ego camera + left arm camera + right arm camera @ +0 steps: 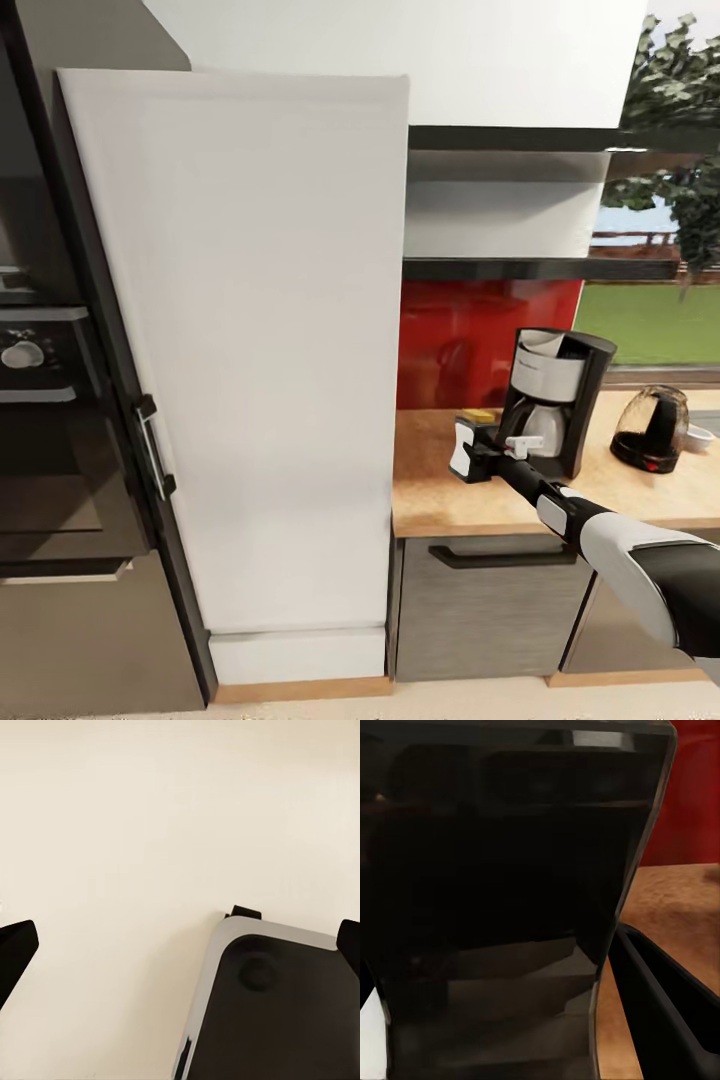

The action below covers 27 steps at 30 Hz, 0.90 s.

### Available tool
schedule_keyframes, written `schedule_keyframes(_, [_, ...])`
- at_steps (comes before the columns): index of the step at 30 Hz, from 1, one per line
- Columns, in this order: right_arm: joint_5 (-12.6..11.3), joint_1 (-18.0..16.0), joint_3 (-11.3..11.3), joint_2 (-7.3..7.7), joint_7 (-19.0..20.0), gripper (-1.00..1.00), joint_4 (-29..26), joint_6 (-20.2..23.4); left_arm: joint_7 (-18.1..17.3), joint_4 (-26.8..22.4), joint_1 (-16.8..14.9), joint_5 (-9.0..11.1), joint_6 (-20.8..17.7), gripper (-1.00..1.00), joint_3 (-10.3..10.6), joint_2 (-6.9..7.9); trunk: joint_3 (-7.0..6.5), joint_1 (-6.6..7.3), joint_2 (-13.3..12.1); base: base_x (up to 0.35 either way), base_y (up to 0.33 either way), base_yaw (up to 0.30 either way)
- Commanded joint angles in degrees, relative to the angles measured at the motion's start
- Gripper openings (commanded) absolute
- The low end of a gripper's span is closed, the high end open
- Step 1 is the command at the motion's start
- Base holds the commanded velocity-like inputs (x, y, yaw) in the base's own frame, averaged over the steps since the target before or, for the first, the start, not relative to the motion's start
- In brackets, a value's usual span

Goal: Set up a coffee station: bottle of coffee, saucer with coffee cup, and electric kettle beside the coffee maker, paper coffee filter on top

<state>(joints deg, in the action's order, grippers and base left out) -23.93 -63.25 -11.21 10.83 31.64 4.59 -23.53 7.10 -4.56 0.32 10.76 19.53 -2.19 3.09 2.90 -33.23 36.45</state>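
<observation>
A tall white cabinet (240, 350) takes up the middle of the head view, with a dark oven column (50, 400) at its left edge. To the right, a wooden surface (440, 490) runs under a red backsplash (470, 330) and dark shelves (540, 268). On that surface the coffee maker (553, 400) is seen standing upright, and the electric kettle (655, 428) sits beside it, apart from it, nearer the window.

The right arm is stretched out to the coffee maker, and the right hand (470, 450) is held at the machine's base, on the side facing the cabinet. Whether its fingers are spread or pressed on anything cannot be told from these pictures. The step in hand is judged to be setting the bottle of coffee on the counter next to the coffee maker; the filter, saucer and cup would then need to be fetched.

The right wrist view adds what the head view lacks: a dark, glossy bottle is seen very close, with one dark finger (667, 997) beside it. In the left wrist view the left hand (180, 945) is seen spread wide over a pale floor, above a dark, grey-rimmed part of the robot (277, 1005).
</observation>
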Motion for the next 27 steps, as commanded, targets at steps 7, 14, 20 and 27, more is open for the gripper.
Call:
schedule_keyframes(7, [-0.67, -0.12, -0.41, 0.02, 0.37, -1.00, 0.24, -0.29, 0.01, -0.10, -0.01, 0.05, 0.07, 1.00, -0.18, -0.01, 1.69, -1.56, 2.92, 0.000, 0.000, 0.000])
schedule_keyframes(14, [-0.59, -0.04, -0.40, 0.07, 0.44, -1.00, 0.24, -0.28, 0.01, -0.32, 0.03, 0.09, 0.18, 1.00, -0.09, -0.10, 2.77, -2.88, 5.31, 0.000, 0.000, 0.000])
schedule_keyframes(20, [-0.59, -0.03, -0.39, 0.07, 0.36, -1.00, 0.24, -0.29, 0.01, -0.33, 0.03, 0.13, 0.17, 1.00, -0.09, -0.11, 2.77, -2.88, 5.31, 0.000, 0.000, 0.000])
schedule_keyframes(27, [-0.59, -0.03, -0.39, 0.07, 0.15, -1.00, 0.24, -0.29, 0.01, -0.34, 0.03, 0.14, 0.17, 1.00, -0.09, -0.10, 2.77, -2.88, 5.31, 0.000, 0.000, 0.000])
